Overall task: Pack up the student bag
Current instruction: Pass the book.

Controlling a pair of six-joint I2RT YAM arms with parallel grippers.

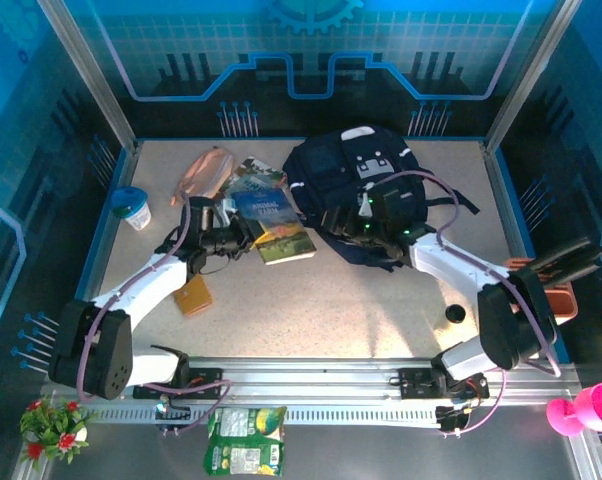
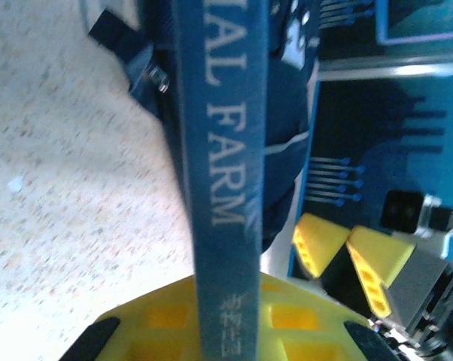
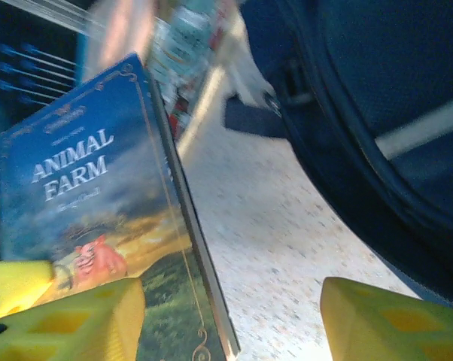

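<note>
Closest in, seeing the left gripper (image 1: 239, 234) clamped tight on the spine of a blue paperback (image 3: 76, 195), with "MAL FARM" readable in white down that spine from the left wrist, and the full "ANIMAL FARM" over a pink pig on the cover from the right wrist. Got the right gripper (image 3: 234, 320) spread wide, its 2 yellow fingers straddling bare tabletop between book and bag. Further back, spotted the student bag (image 1: 341, 180) lying mid-table toward the far edge, just right of the book, navy with 1 thin white stripe; can't read its white patch.
</note>
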